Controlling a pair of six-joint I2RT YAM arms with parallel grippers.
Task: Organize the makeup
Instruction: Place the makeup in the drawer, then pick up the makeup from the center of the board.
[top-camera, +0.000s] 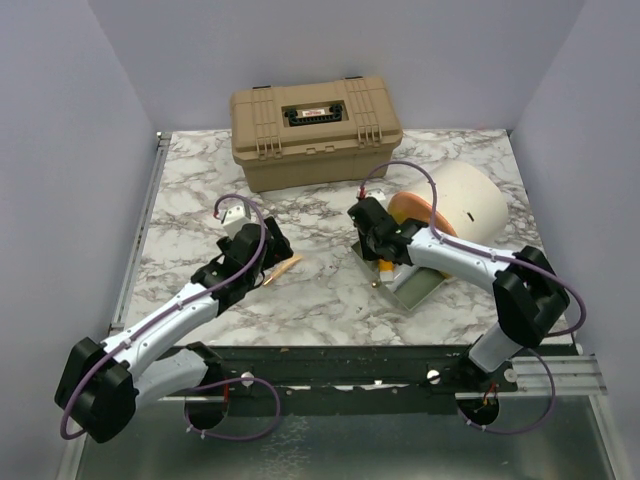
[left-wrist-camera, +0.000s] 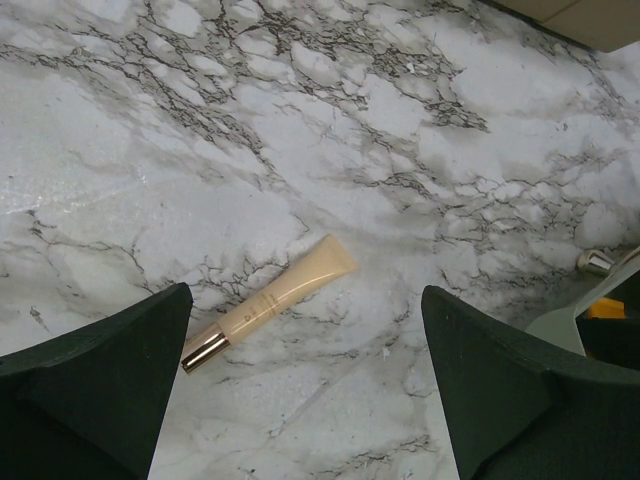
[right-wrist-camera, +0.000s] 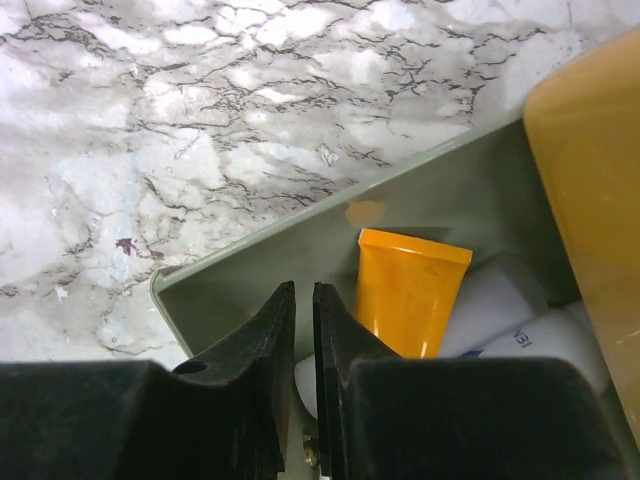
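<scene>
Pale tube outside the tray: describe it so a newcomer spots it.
Start at the tan case at the far edge of the table, then come toward the arms to the grey tray. Left of it, on bare marble, lies a slim cream tube with a gold cap; the orange tube sits inside the tray.

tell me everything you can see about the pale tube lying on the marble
The pale tube is a slim cream squeeze tube, plastic by its look, with a flat crimped end and a shiny rose-gold cap. Any print on it is too small to read. It lies flat and diagonal on the marble table, touching nothing else.
</scene>
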